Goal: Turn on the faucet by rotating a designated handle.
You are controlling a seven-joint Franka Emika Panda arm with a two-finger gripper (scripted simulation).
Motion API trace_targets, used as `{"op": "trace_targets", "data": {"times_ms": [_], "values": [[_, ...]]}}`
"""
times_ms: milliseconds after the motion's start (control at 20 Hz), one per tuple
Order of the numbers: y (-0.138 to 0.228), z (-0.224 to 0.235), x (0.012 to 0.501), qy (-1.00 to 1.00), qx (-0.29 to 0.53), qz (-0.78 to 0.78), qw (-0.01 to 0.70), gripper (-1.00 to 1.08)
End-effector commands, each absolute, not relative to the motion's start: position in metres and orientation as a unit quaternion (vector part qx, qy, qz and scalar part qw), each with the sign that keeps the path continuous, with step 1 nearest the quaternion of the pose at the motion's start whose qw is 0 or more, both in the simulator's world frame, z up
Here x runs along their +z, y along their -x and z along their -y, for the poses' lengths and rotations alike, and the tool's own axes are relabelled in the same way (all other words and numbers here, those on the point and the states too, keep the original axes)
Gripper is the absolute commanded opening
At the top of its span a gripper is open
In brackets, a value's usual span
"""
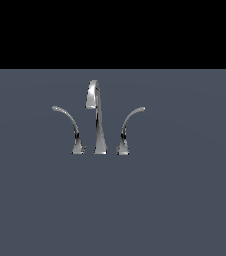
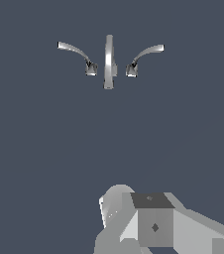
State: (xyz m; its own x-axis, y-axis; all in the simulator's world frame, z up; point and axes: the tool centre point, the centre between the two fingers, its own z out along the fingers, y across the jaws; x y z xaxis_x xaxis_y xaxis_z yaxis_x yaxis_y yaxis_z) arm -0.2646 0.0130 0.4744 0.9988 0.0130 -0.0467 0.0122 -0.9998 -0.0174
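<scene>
Chrome faucet [image 1: 99, 120] upright on grey floor [image 1: 185, 200]; handle [image 1: 70, 125] arcing toward exterior view's left, untouched. Gripper [image 2: 153, 223] well apart from it; jaw spread impossible to tell.

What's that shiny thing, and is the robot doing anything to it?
It's a chrome faucet standing on a plain grey floor: a tall spout in the middle and a curved lever on each side. The robot is meant to turn the handle that arcs toward the exterior view's left. Nothing is touching it yet. The wrist view shows part of the arm well away from the faucet, and I can't tell whether the gripper is open.
</scene>
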Motion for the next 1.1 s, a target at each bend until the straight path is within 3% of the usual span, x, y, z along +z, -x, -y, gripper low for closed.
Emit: {"op": "trace_targets", "data": {"times_ms": [0, 1050], "values": [[0.265, -0.013, 0.474, 1.0, 0.023, 0.006, 0.009, -1.0], [0.247, -0.064, 0.431, 0.994, 0.021, -0.11, 0.008, -1.0]]}}
